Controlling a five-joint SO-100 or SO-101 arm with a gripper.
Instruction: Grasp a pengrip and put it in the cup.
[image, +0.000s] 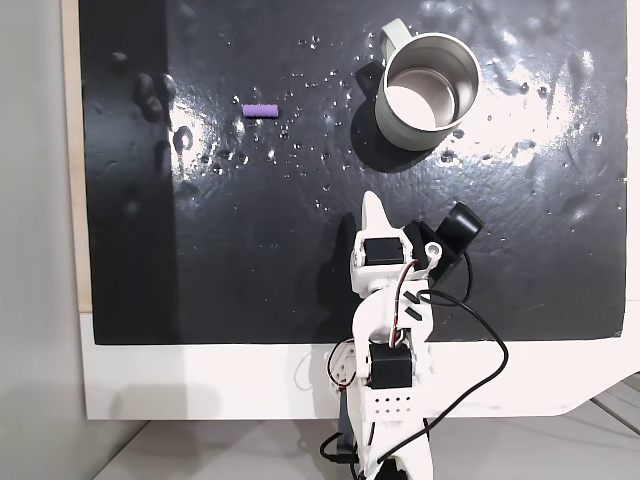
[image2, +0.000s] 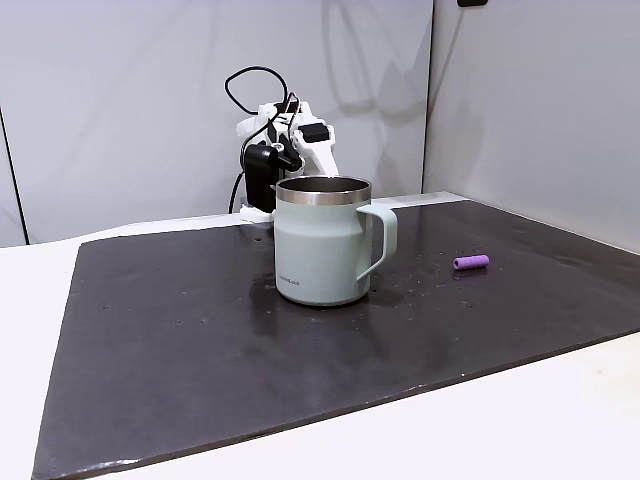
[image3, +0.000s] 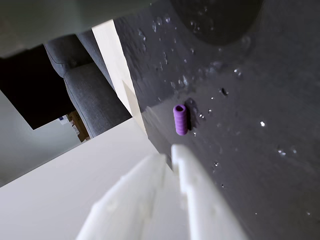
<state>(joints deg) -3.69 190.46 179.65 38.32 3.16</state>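
The purple pengrip (image: 260, 110) lies on its side on the black mat, left of the cup (image: 428, 92) in this fixed view. The pale grey-green cup stands upright with its steel inside showing and its handle (image: 392, 36) at the upper left. My gripper (image: 373, 203) hovers over the mat's middle, below both things and touching neither. In the wrist view its two white fingers (image3: 187, 165) lie together with nothing between them, and the pengrip (image3: 180, 119) lies just beyond their tips. In the other fixed view the cup (image2: 320, 245) stands in front of my arm (image2: 290, 135), with the pengrip (image2: 471, 262) to its right.
The black mat (image: 200, 260) is shiny and dotted with small bumps and glare. It lies on a white table (image: 200, 385). A black cable (image: 480, 330) loops beside my arm's base. Past the table edge in the wrist view stands a grey chair (image3: 85, 85).
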